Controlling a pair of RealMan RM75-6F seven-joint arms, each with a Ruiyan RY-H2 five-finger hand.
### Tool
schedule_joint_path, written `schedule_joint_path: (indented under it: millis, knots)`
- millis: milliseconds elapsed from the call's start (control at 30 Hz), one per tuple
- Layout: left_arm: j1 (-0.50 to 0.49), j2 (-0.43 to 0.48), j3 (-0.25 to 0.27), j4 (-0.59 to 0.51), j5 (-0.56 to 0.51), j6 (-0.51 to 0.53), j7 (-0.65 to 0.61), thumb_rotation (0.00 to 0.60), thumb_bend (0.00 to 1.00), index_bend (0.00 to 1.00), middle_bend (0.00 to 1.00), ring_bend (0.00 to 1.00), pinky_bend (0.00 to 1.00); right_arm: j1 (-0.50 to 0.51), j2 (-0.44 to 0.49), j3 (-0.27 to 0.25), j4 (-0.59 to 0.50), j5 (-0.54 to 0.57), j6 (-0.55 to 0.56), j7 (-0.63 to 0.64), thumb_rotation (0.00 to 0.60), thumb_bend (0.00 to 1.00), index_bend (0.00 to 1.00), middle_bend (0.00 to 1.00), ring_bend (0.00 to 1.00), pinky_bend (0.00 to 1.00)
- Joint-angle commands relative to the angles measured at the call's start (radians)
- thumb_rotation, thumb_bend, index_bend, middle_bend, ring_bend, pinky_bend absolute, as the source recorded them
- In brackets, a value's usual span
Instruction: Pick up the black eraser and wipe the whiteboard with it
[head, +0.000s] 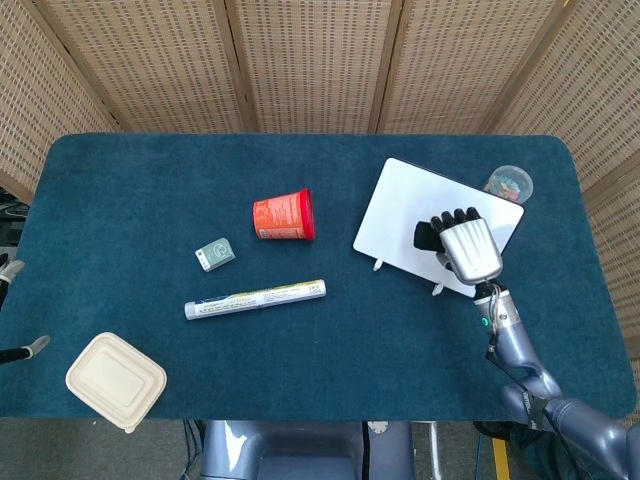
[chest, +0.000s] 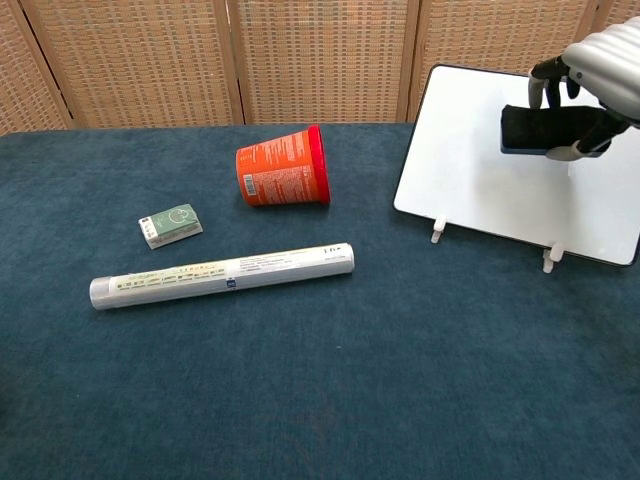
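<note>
The whiteboard (head: 400, 222) (chest: 470, 180) stands tilted on small white feet at the right of the blue table. My right hand (head: 464, 248) (chest: 598, 72) is raised in front of the board and grips the black eraser (chest: 538, 130) (head: 426, 237) between thumb and fingers. The eraser sits over the board's upper middle; whether it touches the surface I cannot tell. My left hand shows only at the left edge of the head view.
An orange cup (head: 285, 216) (chest: 283, 166) lies on its side left of the board. A long white tube (head: 255, 298) (chest: 222, 274), a small green box (head: 214, 254) (chest: 171, 224), a beige clamshell container (head: 115, 380) and a clear tub (head: 509, 183) behind the board also lie on the table.
</note>
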Motion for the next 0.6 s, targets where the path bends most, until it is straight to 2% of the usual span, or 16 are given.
schedule_joint_path:
  millis: [33, 333, 367, 433, 467, 500, 600]
  knots:
    - [-0.004, -0.004, -0.001, -0.002, -0.007, -0.005, 0.011, 0.6, 0.0, 0.0, 0.0, 0.0, 0.0, 0.051, -0.085, 0.01, 0.127, 0.029, -0.029, -0.013, 0.6, 0.26, 0.45, 0.52, 0.47, 0.44]
    - [-0.012, -0.011, -0.006, -0.005, -0.03, -0.016, 0.035, 0.6, 0.0, 0.0, 0.0, 0.0, 0.0, 0.089, -0.184, 0.0, 0.294, 0.061, -0.041, 0.037, 0.6, 0.26, 0.45, 0.5, 0.46, 0.44]
    - [-0.013, -0.012, -0.006, -0.005, -0.032, -0.016, 0.036, 0.6, 0.0, 0.0, 0.0, 0.0, 0.0, 0.09, -0.188, -0.001, 0.303, 0.062, -0.038, 0.04, 0.6, 0.21, 0.39, 0.41, 0.39, 0.42]
    - [-0.013, -0.012, -0.006, -0.005, -0.034, -0.017, 0.037, 0.6, 0.0, 0.0, 0.0, 0.0, 0.0, 0.09, -0.195, -0.004, 0.317, 0.066, -0.039, 0.049, 0.6, 0.09, 0.19, 0.18, 0.19, 0.27]
    - [-0.014, -0.012, -0.007, -0.005, -0.035, -0.018, 0.037, 0.6, 0.0, 0.0, 0.0, 0.0, 0.0, 0.086, -0.195, -0.007, 0.317, 0.076, -0.058, 0.06, 0.6, 0.03, 0.08, 0.07, 0.07, 0.17]
    - [-0.014, -0.012, -0.007, -0.005, -0.035, -0.017, 0.037, 0.6, 0.0, 0.0, 0.0, 0.0, 0.0, 0.083, -0.194, -0.007, 0.314, 0.085, -0.074, 0.066, 0.6, 0.0, 0.01, 0.0, 0.0, 0.06]
    - [-0.015, -0.013, -0.008, -0.006, -0.037, -0.017, 0.038, 0.6, 0.0, 0.0, 0.0, 0.0, 0.0, 0.075, -0.178, 0.001, 0.281, 0.112, -0.087, 0.076, 0.6, 0.0, 0.0, 0.0, 0.0, 0.0]
